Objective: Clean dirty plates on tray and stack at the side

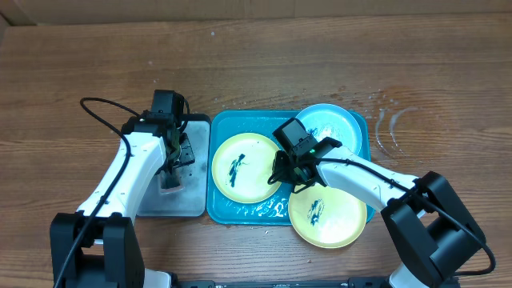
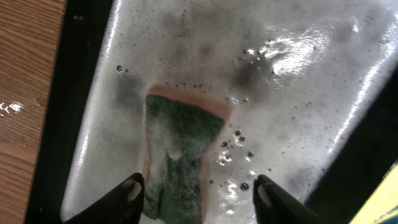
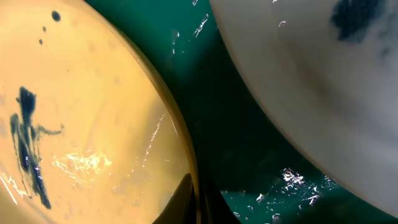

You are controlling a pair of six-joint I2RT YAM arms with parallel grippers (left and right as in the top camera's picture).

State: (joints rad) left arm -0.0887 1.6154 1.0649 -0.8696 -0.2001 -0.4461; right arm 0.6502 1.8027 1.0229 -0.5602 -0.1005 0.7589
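Overhead, the teal tray [image 1: 220, 210] sits mid-table, with the grey tray [image 1: 152, 206] against its 9 o'clock side. One yellow-green plate [image 1: 240, 166] lies at the teal tray's 9 o'clock end and the light blue plate [image 1: 330, 122] sits in the 1 o'clock corner. The second yellow-green plate [image 1: 328, 218] is at 5 o'clock, hanging out over the near rim. Both yellow-green plates show dark smears.

My right gripper [image 1: 290, 170] is at the first plate's 3 o'clock edge, in the tight spot where the three plates nearly meet. Only the right wrist view shows the grip. The fingertips sit on either side of that plate's rim and look pinched onto it, with a narrow strip of wet teal floor before the next plate. That next plate is the light blue one.

Only the left wrist view shows the sponge [image 2: 177, 149] properly. It lies green face up in foam on the grey tray. My left gripper [image 2: 199, 196] is spread wide, its fingers [image 2: 130, 194] still in the air above the sponge's near end.

For moving room, bare table [image 1: 80, 64] runs from 10 round to 3 o'clock of the trays. There are water streaks [image 1: 392, 128] at 3 o'clock of the blue plate.
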